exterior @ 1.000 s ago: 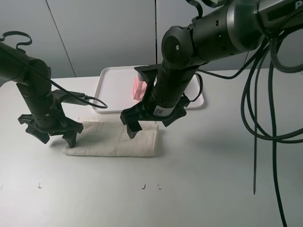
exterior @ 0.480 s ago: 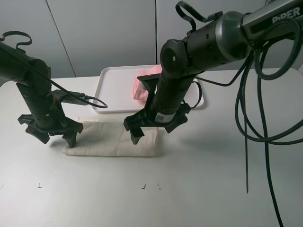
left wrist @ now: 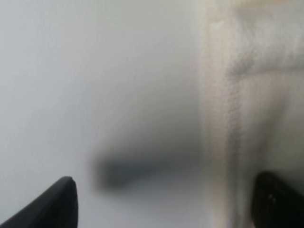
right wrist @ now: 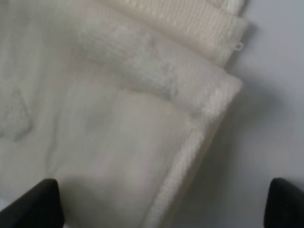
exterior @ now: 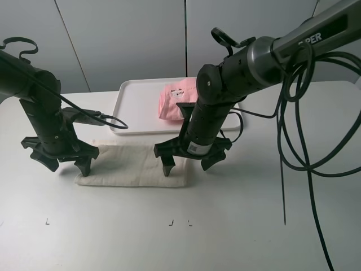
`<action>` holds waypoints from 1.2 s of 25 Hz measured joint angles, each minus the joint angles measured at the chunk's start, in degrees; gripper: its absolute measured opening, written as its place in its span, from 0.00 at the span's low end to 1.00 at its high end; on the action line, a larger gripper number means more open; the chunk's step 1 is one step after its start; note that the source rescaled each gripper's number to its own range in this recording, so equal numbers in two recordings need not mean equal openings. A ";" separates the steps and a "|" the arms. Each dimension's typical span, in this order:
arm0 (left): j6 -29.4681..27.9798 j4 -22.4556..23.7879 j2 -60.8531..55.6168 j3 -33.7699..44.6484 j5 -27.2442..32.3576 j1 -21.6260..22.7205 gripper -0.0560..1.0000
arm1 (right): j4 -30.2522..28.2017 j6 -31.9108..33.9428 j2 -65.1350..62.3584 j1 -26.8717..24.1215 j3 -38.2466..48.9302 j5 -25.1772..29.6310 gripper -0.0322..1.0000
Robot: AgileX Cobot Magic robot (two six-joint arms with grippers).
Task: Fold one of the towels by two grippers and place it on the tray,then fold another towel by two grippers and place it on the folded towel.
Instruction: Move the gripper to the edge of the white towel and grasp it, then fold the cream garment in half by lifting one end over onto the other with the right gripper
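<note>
A pink towel point(exterior: 176, 103) lay folded on the white tray point(exterior: 132, 110), toward its right half, so the first half of the task looked done. The cream towel point(exterior: 132, 165) lay flat on the table point(exterior: 254, 226) just in front of the tray, on the side nearer the camera, not yet on the pink one. Its long axis ran side to side, parallel to the tray's front edge. The right wrist view showed stacked layers at its corner point(right wrist: 209, 90), so it seemed partly folded.

The left gripper point(exterior: 67, 167) was spread and empty, in front of the tray's left corner, over the towel's left end. The right gripper point(exterior: 188, 168) was also spread and empty, in front of the tray's right half, straddling the towel's right end.

Left to do, by my judgement: grasp both ends, finish folding, and stack.
</note>
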 joint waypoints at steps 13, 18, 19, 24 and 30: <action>-0.22 0.00 0.10 0.00 0.10 0.00 0.96 | 6.42 -1.33 1.89 0.00 -0.47 -2.22 0.70; -0.22 0.00 0.10 0.00 0.10 0.00 0.96 | 6.63 -1.47 2.51 0.00 -0.47 -3.98 0.45; -0.22 0.00 0.10 0.00 0.10 0.00 0.96 | 6.63 -1.47 2.63 0.00 -0.47 -4.44 0.36; -0.22 0.00 0.10 0.00 0.10 0.00 0.96 | 7.54 -2.88 3.01 0.00 -0.47 -5.45 0.04; 0.18 0.00 0.10 0.00 0.10 0.00 0.96 | 7.54 -3.23 2.78 0.00 -0.47 -5.45 0.04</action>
